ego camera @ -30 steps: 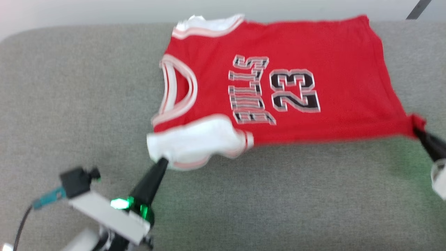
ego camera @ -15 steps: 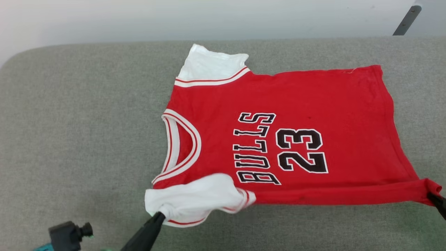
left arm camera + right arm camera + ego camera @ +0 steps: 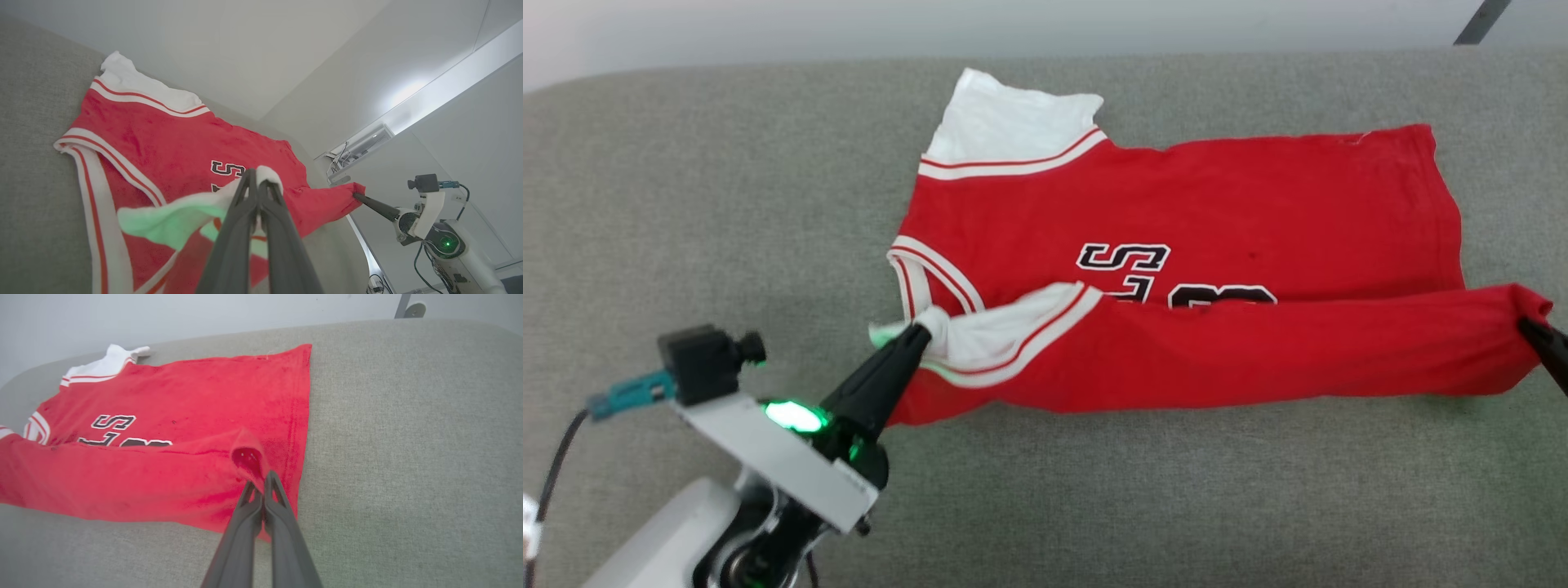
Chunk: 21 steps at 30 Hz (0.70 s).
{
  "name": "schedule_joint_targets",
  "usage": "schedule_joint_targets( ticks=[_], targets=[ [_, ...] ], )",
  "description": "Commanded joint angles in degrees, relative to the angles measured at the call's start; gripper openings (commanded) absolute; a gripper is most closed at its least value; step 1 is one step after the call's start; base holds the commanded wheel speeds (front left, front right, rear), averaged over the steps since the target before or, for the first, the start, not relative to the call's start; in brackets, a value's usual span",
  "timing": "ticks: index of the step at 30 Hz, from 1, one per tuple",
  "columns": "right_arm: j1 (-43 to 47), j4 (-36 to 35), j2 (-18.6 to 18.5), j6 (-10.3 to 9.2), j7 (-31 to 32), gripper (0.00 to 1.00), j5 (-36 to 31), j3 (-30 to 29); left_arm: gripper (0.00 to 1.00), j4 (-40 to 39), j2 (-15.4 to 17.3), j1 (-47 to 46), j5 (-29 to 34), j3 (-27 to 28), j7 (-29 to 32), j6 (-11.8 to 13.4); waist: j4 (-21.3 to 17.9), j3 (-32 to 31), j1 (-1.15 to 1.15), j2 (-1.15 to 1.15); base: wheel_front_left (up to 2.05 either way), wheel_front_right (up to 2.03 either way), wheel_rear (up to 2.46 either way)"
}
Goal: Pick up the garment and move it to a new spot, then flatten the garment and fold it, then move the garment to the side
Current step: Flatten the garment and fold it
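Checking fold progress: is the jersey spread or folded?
Half folded: jersey near edge, pinched by left hand and right hand, covers most lettering.

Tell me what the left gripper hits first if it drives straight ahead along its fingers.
The left gripper, shut on white shoulder fabric of the garment, would push into that garment's red front near the "S". Its height above the cloth is unclear, so it may skim over.

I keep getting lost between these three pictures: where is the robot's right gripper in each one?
Head view: the right gripper sits at the right edge, pinching the garment's red corner.
Left wrist view: the right gripper is right of centre, a thin dark tip.
Right wrist view: the right gripper rises from bottom centre.
Shared landmark: the black "S" on the garment.
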Motion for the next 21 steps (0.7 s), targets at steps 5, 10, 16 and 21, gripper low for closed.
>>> schedule_joint_targets(
  ticks=[5,10,16,21],
  targets=[
    [-5.1,6.9,-0.1,-0.06,-1.4,0.0,-0.3,2.9,0.0,7.6,-2.4,-5.2,1.7,-2.0,0.0,0.0,-0.3,3.0,0.0,0.0,0.0,0.0,0.0],
    [-7.4,12.4,-0.2,-0.06,-4.6,0.0,-0.1,5.0,0.0,17.2,-4.5,-8.8,6.2,-4.5,-2.1,0.0,0.1,5.7,0.0,0.0,0.0,0.0,0.0],
    [-9.8,16.5,-0.6,-0.06,-7.6,0.0,0.5,8.9,0.0,26.5,-6.7,-12.1,9.5,-7.7,-4.0,0.1,0.3,7.7,0.0,0.0,0.0,0.0,0.0],
    [-11.1,19.0,-0.6,-0.06,-9.6,0.0,1.2,12.0,0.2,30.8,-7.0,-13.4,10.8,-9.5,-5.2,0.1,0.3,7.5,0.0,0.0,0.0,0.0,0.0]
  ],
)
